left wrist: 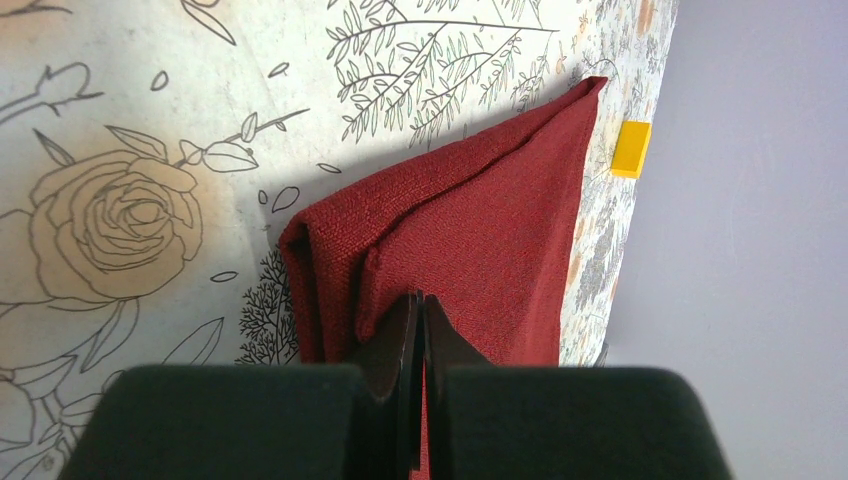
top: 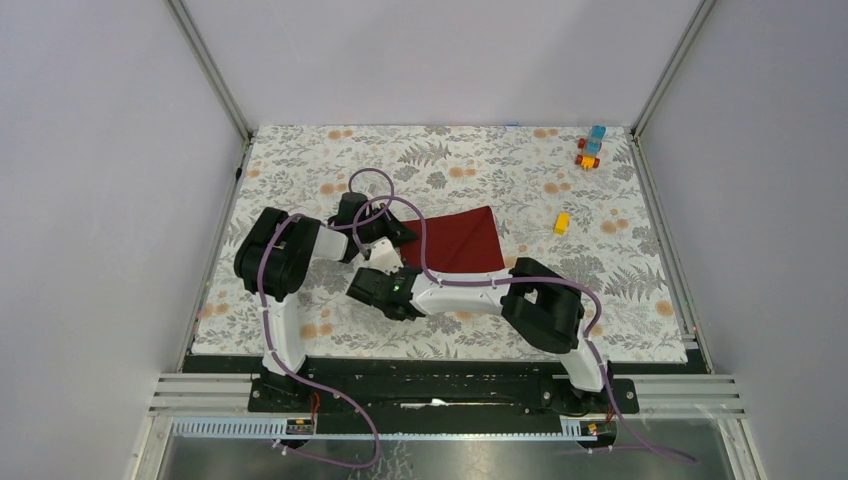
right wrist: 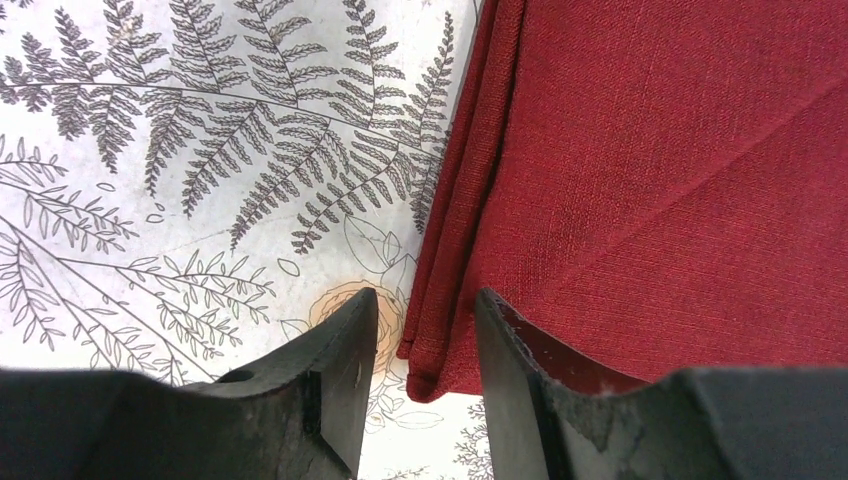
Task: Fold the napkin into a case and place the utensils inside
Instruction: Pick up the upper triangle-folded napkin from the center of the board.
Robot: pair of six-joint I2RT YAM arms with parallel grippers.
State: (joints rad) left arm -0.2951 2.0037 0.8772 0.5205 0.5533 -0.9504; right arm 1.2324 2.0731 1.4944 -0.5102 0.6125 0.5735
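**Top external view: napkin partly folded, no fork or knife in sight**

We see the napkin (top: 455, 242) lying near the middle of the table (top: 450, 160), a bit to the left, just in front of both arms. It is folded over, because the wrist views show more than one layer at its edges. But it is not a long thin case yet. It looks like a wide shape with one sharp corner. So we think the folding is only part way done and more folds are left.

We cannot find the fork or the knife in any picture. Putting them inside is all left to do.

The left gripper (left wrist: 418, 305) is pinched tight on a fold at the left side of the cloth, which bunches up a little there. The right gripper (right wrist: 425, 300) has its fingers apart. The near left corner of the cloth sits in the gap, and we see nothing gripped.

From above, the longer side of the napkin runs left to right across the table. It is tipped a little, so the right end sits farther from the arms. The sharp corner points to the far right, toward a yellow block (top: 562, 222). More toy blocks (top: 590, 150) sit in the far right corner, well apart from the cloth.
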